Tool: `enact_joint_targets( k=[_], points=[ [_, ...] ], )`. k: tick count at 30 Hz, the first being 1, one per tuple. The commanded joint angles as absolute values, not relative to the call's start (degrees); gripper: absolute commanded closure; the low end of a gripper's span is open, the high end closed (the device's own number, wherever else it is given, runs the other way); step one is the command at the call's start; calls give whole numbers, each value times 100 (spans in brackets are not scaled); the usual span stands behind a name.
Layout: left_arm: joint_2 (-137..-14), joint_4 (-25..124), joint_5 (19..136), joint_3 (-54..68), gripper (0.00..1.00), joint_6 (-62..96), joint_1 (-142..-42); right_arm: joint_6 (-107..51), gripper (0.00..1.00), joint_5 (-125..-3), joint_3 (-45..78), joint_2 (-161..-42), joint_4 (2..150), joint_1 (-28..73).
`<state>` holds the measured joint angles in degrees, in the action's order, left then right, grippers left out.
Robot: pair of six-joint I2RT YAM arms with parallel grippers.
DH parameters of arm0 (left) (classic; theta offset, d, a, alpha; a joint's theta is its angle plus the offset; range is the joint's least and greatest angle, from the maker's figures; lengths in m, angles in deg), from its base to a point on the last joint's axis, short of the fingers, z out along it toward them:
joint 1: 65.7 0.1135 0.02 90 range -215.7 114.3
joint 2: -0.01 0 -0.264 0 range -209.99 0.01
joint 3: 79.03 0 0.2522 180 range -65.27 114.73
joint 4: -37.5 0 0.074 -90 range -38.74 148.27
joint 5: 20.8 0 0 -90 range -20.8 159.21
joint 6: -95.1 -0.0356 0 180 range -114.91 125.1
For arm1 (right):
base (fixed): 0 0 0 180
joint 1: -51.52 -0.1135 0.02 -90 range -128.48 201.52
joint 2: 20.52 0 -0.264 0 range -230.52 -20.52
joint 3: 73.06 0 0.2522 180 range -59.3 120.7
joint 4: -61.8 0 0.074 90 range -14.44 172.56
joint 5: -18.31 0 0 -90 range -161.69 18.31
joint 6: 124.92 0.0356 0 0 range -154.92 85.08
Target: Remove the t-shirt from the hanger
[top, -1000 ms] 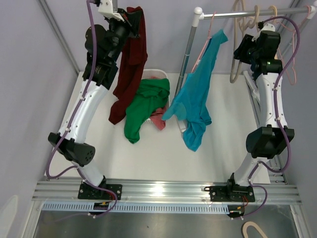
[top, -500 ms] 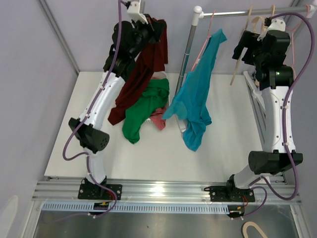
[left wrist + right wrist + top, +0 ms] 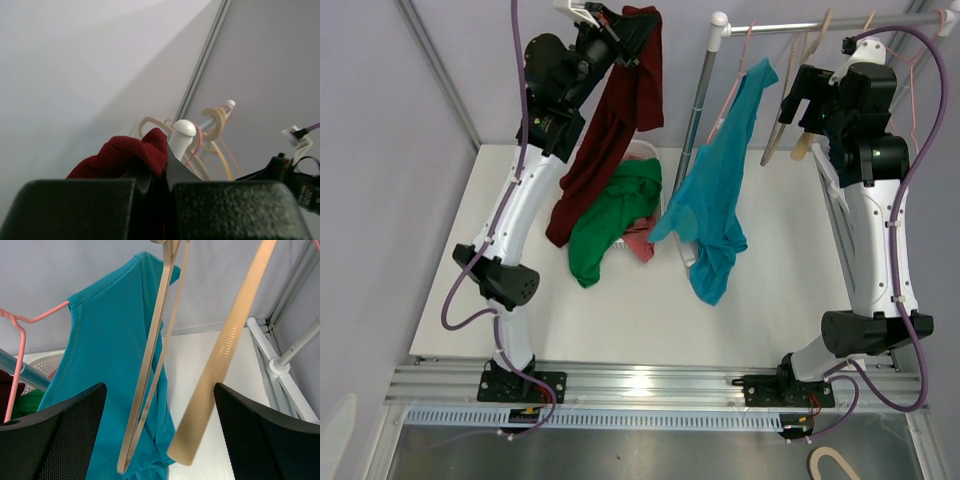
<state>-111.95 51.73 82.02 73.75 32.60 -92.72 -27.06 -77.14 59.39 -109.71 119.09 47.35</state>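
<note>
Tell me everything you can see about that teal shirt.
The teal shirt is soft, thin-looking knit fabric with stitched hems. It hangs crooked, caught by one shoulder on a pink wire hanger hooked over the rail. The rest droops in folds toward the table, twisted and wrinkled.

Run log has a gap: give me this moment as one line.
left fingers: shut on red shirt, held high | right fingers: open, near beige hangers | teal shirt: on pink hanger | green shirt: over basket
</note>
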Motion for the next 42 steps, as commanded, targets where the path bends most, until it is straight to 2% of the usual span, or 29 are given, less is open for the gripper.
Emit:
enact_joint_targets(
  k=[1,7,9,12,14,21,23,27,33,34,36,37,40,42],
  points=[
    [-10906,4310,8503,7921,99,3875,-9286,-2762,7,-7758,6085,-10850,11898,4721],
    [-10792,4352,8424,7547,99,4034,-9189,-2710,7,-7556,6041,-10780,11881,4712],
    [-10521,4292,8415,6826,99,4121,-9075,-2701,7,-7433,6067,-10736,11863,4660],
    [-9977,3766,8143,4563,99,4183,-8952,-2692,7,-7336,6294,-10727,11959,4554],
    [-9791,3510,7906,3474,99,4192,-8916,-2631,8,-7031,6505,-10823,12065,4502],
    [-9508,3790,7229,1657,99,3859,-8916,-2253,11,-6361,7262,-11254,12311,4177],
    [-9587,4358,7062,1480,99,3771,-8934,-2191,11,-6308,7306,-11359,12311,4036],
    [-9930,5879,5894,1620,99,3586,-9101,-2042,14,-6299,7499,-11842,12408,3755],
    [-10701,6846,5655,1961,97,3515,-9145,-1839,16,-6571,7789,-12326,12452,3377],
    [-10869,6980,5681,2050,83,3498,-9136,-1813,17,-6632,7833,-12422,12452,3350],
    [-11299,7235,5716,2420,62,3498,-9127,-1778,18,-6799,7886,-12476,12443,3271],
    [-11354,7201,5786,2429,37,3498,-9127,-1769,18,-6852,7904,-12511,12443,3262],
    [-10988,6737,5980,2061,17,3507,-9145,-1778,19,-7002,7904,-12520,12408,3244],
    [-10592,6060,5831,1491,8,3454,-9250,-1821,19,-7090,7904,-12520,12408,3227]
  ],
)
